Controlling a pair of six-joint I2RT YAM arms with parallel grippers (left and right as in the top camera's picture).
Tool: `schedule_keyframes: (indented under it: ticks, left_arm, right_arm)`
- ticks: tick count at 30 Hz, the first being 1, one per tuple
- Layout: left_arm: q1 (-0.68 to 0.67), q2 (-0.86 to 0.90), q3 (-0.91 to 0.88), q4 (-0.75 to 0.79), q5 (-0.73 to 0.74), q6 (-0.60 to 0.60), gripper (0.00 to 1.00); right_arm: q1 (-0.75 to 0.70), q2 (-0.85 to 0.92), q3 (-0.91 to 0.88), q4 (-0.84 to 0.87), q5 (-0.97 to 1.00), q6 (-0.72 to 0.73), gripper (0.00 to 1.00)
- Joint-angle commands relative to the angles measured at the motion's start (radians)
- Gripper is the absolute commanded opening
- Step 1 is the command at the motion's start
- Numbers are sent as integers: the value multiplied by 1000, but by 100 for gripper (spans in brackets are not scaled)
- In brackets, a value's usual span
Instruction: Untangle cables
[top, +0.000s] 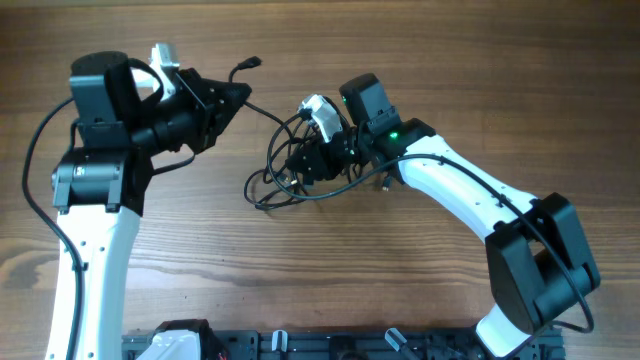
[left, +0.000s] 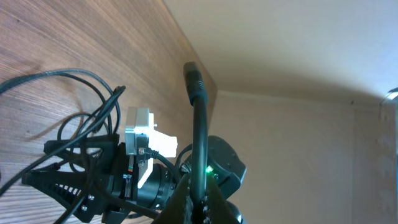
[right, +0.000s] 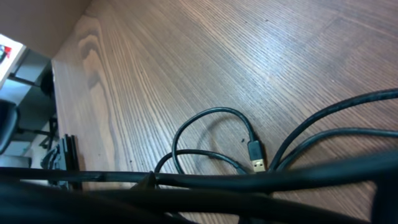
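Overhead: cables (top: 270, 165) thin, black, tangled in loose overlapping loops.

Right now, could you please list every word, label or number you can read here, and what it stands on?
None: no text can be read in any view.
The white camera housing on the right arm, the cables and the gold-tipped plug show no lettering.
The red-and-white patch at the right wrist view's edge is too blurred to read.

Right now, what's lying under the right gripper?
Loops of the cables on the wooden table, and one gold-tipped plug lying flat. The right gripper itself covers the tangle's centre, so whether it grips a strand cannot be seen.
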Motion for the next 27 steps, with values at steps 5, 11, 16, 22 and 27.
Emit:
schedule_keyframes:
  ticks: [5,11,16,22,27]
  left_arm:
    - [41,1,21,-78,-63,179,4]
    - [41,4,18,-246,-286,438,4]
    - [41,10,15,-321,-312,627,4]
    - [41,17,15,-357,-433,627,4]
    - [41,18,15,-357,-451,627,4]
  right_arm:
    - [-78,-48,-1,-36,-26,82,4]
    - [-186,-266,-1,-102,-67,129,4]
    - [-275,-428,-1,-53,7,290,4]
    - [-436,-505,-1,-163,224,449,4]
    - [-573,-488,-2,-381,441,447,4]
